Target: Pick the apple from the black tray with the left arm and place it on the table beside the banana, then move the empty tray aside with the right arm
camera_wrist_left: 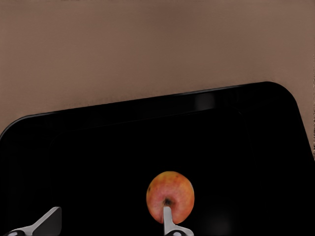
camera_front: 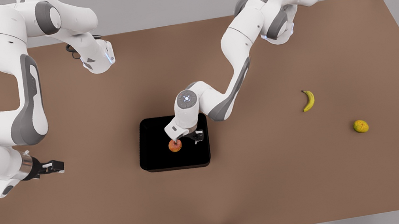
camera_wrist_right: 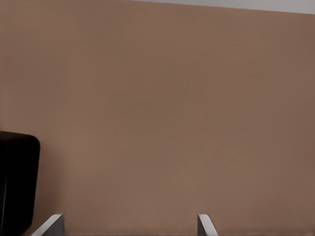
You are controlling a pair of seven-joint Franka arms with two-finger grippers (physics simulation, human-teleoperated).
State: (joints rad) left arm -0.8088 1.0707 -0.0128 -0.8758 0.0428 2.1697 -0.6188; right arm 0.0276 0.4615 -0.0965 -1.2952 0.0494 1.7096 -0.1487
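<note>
Reaching over the black tray (camera_front: 157, 150) near the middle of the table (camera_front: 274, 180), the left gripper (camera_front: 186, 138) is hanging with its fingers spread wide, one fingertip (camera_wrist_left: 167, 216) sitting over the apple's (camera_front: 175, 146) stem dimple and the other well off to the side, so nothing is being gripped. The right gripper (camera_front: 56, 166), also open, is waiting off toward the front view's left. Small, round, firm and probably light and slick, the apple is likely best pinched across its widest middle.

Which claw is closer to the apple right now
The left claw. It hangs over the black tray, fingers open, one fingertip right at the apple. The right claw waits off the tray on the front view's left, open.
</note>
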